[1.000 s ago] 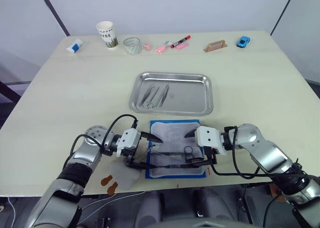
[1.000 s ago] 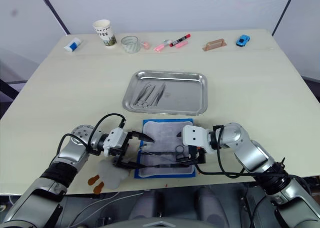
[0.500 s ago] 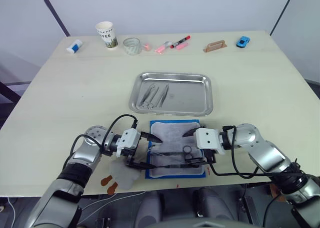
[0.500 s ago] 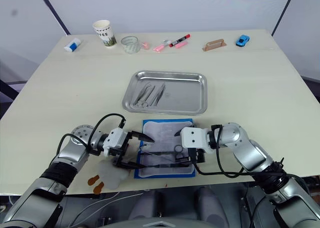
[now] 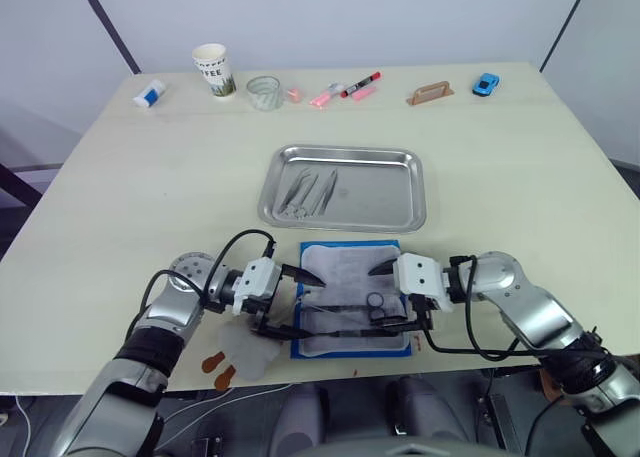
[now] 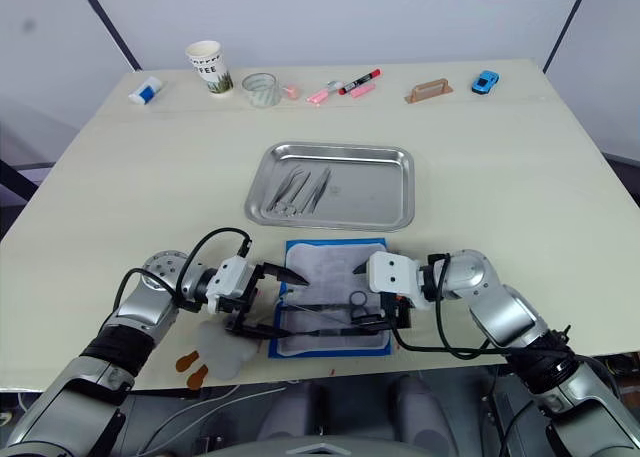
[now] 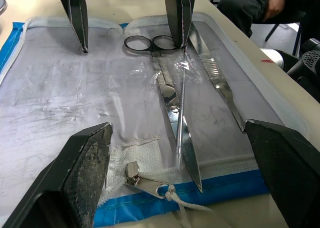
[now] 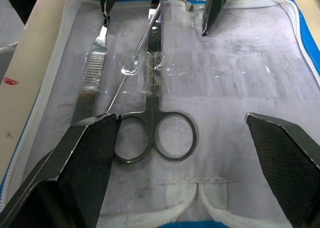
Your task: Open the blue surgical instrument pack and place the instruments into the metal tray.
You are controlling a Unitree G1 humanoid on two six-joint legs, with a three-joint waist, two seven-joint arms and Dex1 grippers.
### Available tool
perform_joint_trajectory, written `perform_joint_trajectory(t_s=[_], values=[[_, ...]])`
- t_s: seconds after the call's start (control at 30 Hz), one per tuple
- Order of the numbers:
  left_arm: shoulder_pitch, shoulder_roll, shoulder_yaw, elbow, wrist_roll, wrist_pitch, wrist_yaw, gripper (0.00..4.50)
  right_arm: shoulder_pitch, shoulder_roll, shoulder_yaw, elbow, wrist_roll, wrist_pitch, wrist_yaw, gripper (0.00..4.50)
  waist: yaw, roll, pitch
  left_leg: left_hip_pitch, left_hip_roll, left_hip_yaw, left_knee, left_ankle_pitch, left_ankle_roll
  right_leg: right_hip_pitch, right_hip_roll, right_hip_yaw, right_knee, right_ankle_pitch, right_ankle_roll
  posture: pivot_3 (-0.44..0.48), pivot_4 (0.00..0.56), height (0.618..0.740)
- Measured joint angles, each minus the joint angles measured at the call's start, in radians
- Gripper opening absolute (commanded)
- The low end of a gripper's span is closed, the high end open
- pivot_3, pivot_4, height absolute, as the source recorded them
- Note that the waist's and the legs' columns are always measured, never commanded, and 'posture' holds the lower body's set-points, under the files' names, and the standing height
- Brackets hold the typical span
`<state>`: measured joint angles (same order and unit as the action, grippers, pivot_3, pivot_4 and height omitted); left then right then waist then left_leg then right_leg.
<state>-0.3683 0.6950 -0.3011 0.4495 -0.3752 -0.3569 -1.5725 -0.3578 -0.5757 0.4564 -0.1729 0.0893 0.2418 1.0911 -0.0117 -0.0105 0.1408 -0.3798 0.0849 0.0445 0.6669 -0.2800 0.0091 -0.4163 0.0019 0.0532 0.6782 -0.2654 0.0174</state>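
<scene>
Nearest you, the blue surgical instrument pack lies unzipped on the counter, scissors and a scalpel handle inside. Your left gripper and right gripper straddle it, fingers wide apart, gripping nothing. Beyond, the metal tray holds tweezers.

Pale cream worktop; shiny silver rectangular metal tray w/ slim silver instruments inside. Bright blue fabric instrument pack lies open, grey-white lining, blue border; silver ring-handled scissors on it, black-fingered left gripper and right gripper w/ white housings. Far edge: white paper cup w/ dark print, pink & red markers, small blue toy car, tan block.
</scene>
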Motion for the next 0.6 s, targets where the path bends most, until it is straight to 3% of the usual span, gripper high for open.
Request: perform_joint_trajectory(t_s=[0.2,0.6], values=[[0.000,0.000,0.000,0.000,0.000,0.000,0.000,4.46,0.002,0.012,-0.007,0.035,0.018,-0.090,0.031,4.50,0.000,0.000,0.000,0.000,0.000,0.000,0.000,0.000,0.000,0.000,0.000,0.000,0.000,0.000,0.000,0.000,0.150,0.737],[0.000,0.000,0.001,0.000,0.000,0.001,0.000,4.46,0.018,-0.001,-0.026,0.039,0.033,-0.091,0.057,4.50,0.000,0.000,0.000,0.000,0.000,0.000,0.000,0.000,0.000,0.000,0.000,0.000,0.000,0.000,0.000,0.000,0.150,0.737]])
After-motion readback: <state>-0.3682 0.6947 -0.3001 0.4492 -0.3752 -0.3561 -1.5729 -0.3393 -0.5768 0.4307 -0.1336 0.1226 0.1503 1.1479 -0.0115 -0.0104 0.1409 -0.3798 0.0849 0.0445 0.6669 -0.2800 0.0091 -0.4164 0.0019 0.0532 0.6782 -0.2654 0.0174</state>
